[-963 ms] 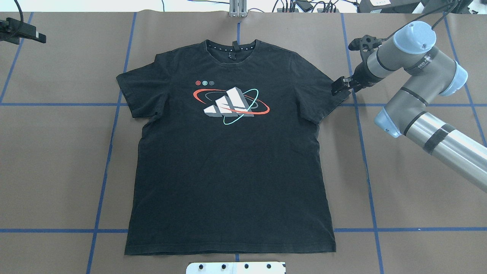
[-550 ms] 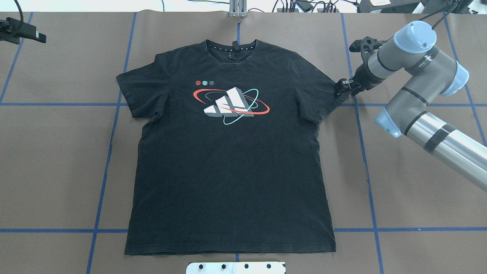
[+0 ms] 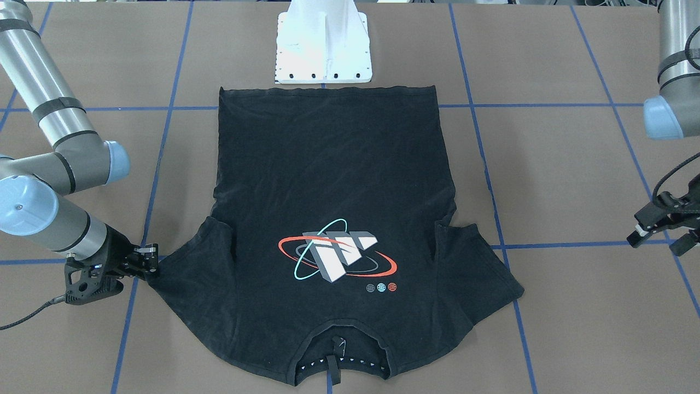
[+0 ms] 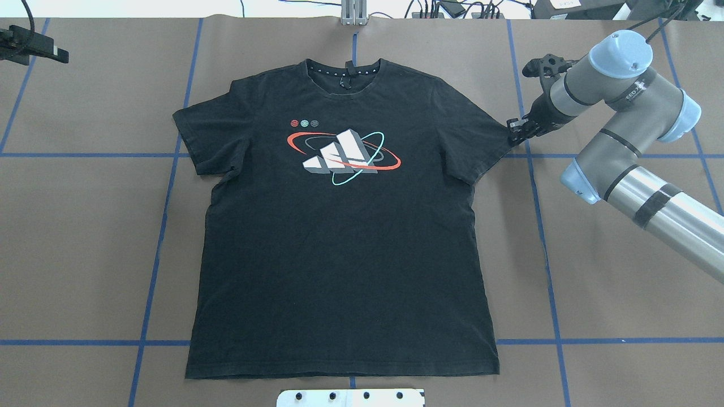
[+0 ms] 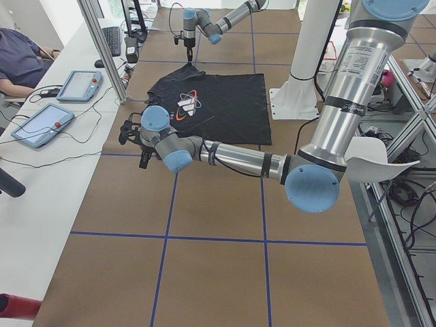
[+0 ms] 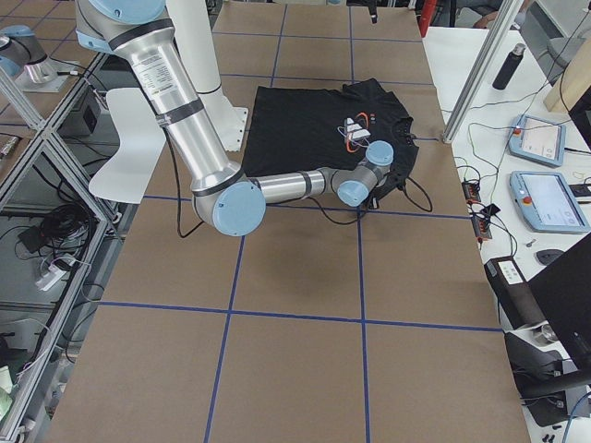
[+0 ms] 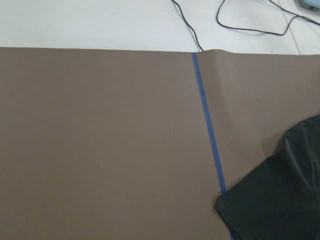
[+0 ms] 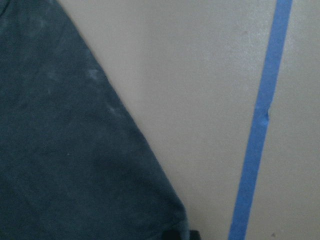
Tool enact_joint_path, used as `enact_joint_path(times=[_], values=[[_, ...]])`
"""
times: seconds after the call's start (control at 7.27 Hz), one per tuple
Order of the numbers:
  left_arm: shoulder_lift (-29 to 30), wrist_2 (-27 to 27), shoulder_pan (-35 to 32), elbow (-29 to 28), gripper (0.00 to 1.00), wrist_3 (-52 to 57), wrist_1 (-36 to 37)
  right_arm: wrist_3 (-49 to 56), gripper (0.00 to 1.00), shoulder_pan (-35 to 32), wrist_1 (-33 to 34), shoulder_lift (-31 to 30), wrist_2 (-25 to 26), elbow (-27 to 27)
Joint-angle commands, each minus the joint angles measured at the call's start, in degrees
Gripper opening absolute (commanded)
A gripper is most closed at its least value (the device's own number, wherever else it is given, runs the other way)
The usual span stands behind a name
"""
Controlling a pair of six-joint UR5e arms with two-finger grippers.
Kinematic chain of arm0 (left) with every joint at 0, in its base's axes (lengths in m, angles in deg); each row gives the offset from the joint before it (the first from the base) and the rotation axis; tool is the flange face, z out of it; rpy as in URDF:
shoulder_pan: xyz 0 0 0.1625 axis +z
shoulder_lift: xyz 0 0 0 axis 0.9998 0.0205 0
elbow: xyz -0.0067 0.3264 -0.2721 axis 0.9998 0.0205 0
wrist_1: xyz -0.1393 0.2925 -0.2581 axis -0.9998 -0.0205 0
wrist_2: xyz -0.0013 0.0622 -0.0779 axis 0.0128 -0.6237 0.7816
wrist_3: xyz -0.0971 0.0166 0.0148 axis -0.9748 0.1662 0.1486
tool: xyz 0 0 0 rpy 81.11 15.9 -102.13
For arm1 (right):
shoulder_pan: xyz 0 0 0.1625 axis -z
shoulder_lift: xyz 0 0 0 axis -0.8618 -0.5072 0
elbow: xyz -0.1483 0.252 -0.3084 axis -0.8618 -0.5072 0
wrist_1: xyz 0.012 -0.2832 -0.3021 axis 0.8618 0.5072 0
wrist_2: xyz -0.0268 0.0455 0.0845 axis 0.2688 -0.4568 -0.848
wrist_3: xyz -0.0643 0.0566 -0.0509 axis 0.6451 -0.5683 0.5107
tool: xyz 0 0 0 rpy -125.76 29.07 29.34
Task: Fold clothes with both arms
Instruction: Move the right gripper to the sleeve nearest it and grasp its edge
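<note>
The black T-shirt (image 4: 339, 254) lies flat, print up, with its collar at the far side of the table. In the front-facing view the T-shirt (image 3: 328, 164) has its collar toward the camera. My right gripper (image 4: 516, 131) is low at the tip of the shirt's right sleeve (image 4: 486, 141). Its fingers are drawn together on the sleeve's corner, as the right gripper (image 3: 150, 264) also shows from the front. In the right wrist view the sleeve corner (image 8: 100, 165) lies flat and ends at a dark fingertip (image 8: 180, 235). My left gripper (image 3: 659, 243) hangs open, well clear of the left sleeve (image 7: 280, 200).
The white pedestal (image 3: 322, 49) stands just past the shirt's hem. Blue tape lines (image 4: 164, 215) grid the brown tabletop. A side bench holds tablets (image 5: 78, 85) and cables, and a person (image 5: 20, 58) sits there. A dark bottle (image 6: 505, 65) stands on the bench.
My right gripper has stayed at the sleeve's tip, and its fingers have drawn together. The shirt and the left arm have not moved.
</note>
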Motion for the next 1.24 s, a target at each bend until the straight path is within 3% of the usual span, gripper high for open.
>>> enact_joint_path(times=[0.0,0.41,0.96,1.1], values=[[0.06,0.00,0.02,-0.05,1.00,0.00,0.00,0.03,0.00,-1.19,0.00,-0.11,-1.14,0.11],[0.06,0.00,0.02,-0.05,1.00,0.00,0.00,0.03,0.00,-4.09,-0.09,0.59,-6.84,1.51],[-0.02,0.00,0.02,-0.05,1.00,0.17,0.00,-0.23,0.00,-1.03,0.00,1.65,-6.25,7.92],[-0.11,0.00,0.02,-0.14,1.00,0.17,0.00,-0.23,0.00,1.94,0.52,4.52,-3.46,7.24]])
